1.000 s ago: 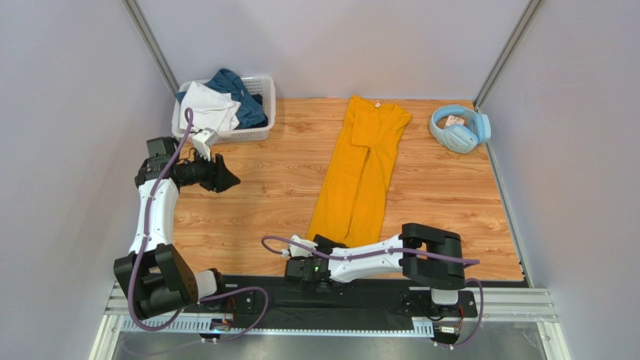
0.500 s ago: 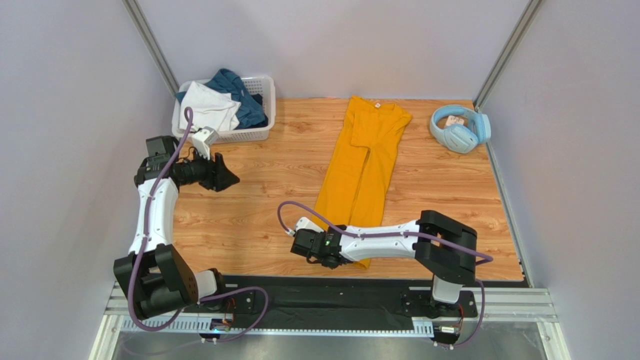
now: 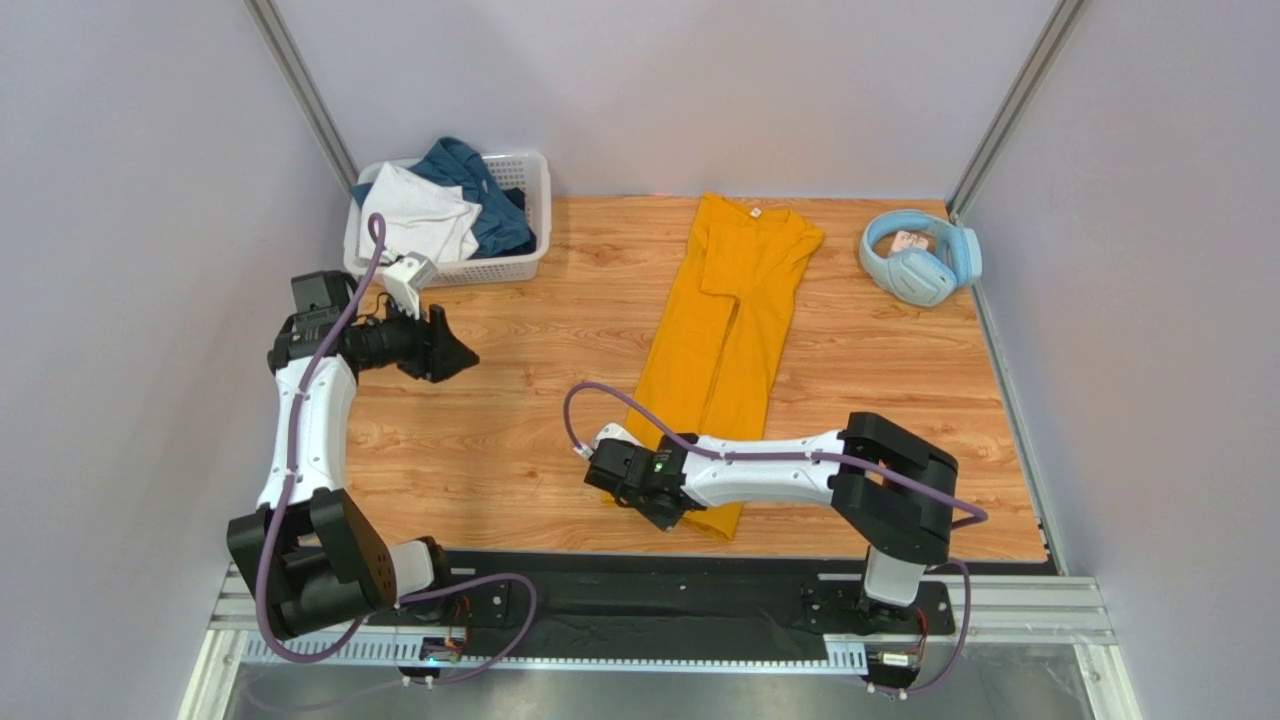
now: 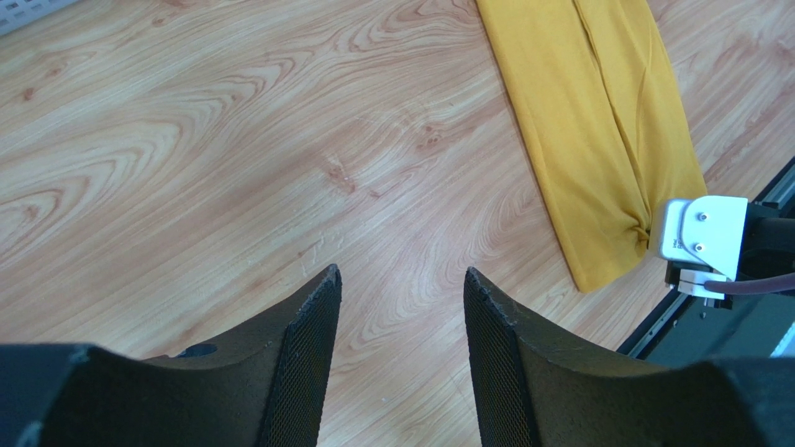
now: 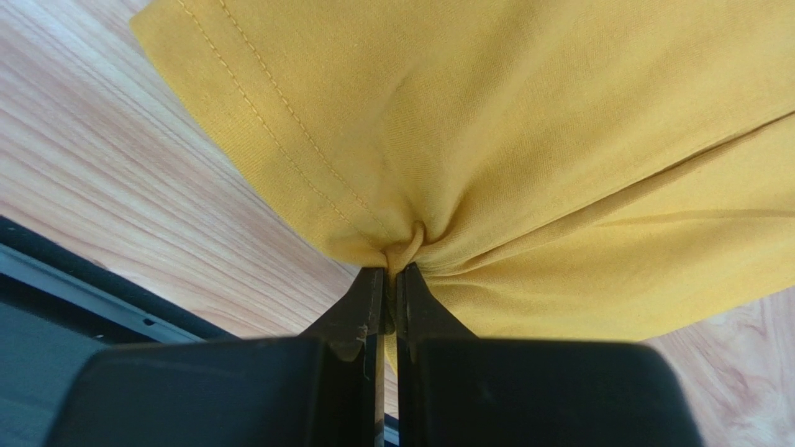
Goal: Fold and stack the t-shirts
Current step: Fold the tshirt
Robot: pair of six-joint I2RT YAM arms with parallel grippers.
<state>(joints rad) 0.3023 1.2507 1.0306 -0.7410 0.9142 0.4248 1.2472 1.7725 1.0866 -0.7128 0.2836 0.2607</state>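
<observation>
A mustard-yellow t-shirt [image 3: 729, 323] lies folded lengthwise into a long strip down the middle of the wooden table. My right gripper [image 3: 670, 504] is low at the strip's near end, shut on the bottom hem. In the right wrist view the cloth [image 5: 523, 130] bunches into a pinch between the closed fingers [image 5: 392, 272]. My left gripper [image 3: 460, 357] hovers over bare wood near the basket, open with nothing between its fingers [image 4: 401, 275]. The left wrist view shows the yellow t-shirt [image 4: 597, 121] off to the right. A white t-shirt [image 3: 421, 210] and a dark teal one [image 3: 484, 188] lie crumpled in the basket.
The white lattice basket [image 3: 519, 267] stands at the back left corner. Light-blue headphones [image 3: 920, 255] lie at the back right. Grey walls close in three sides, and a black rail [image 3: 721, 578] runs along the table's near edge.
My right gripper has shut on the yellow t-shirt's hem, bunching the cloth. The left arm has not moved.
</observation>
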